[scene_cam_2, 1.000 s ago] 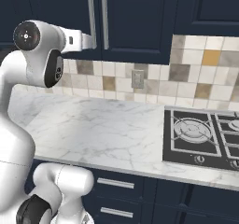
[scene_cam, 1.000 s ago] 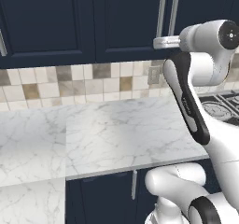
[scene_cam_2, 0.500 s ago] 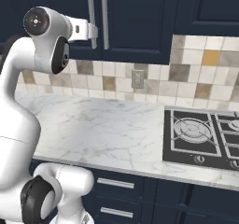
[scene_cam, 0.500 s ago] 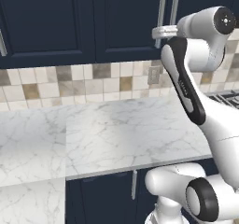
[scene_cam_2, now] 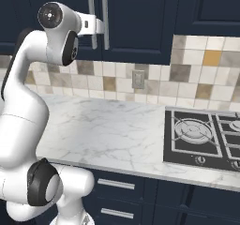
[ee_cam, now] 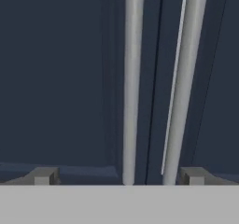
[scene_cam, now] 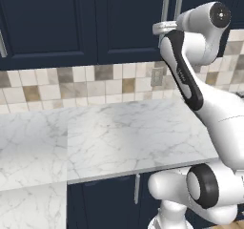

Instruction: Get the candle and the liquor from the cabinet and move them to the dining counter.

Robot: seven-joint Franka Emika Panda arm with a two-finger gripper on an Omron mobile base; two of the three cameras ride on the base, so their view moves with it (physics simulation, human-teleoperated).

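White marble surface (scene_cam: 119, 137) under a tan and grey tile wall (scene_cam_2: 197, 74), black stove (scene_cam_2: 201, 137) at right, navy drawers (scene_cam_2: 140, 191) below

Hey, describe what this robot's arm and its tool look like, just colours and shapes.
The arm is glossy white with rounded, tube-like links and dark grey or black round joint caps; a black panel runs along one link. The tool ends in two small, blocky grey fingertips. No cables are visible.

Even, flat rendered light with soft shadows under the cabinet (scene_cam: 95, 23), a faint sheen on the marble worktop (scene_cam: 119, 137), slightly soft, blocky detail throughout, no glare.
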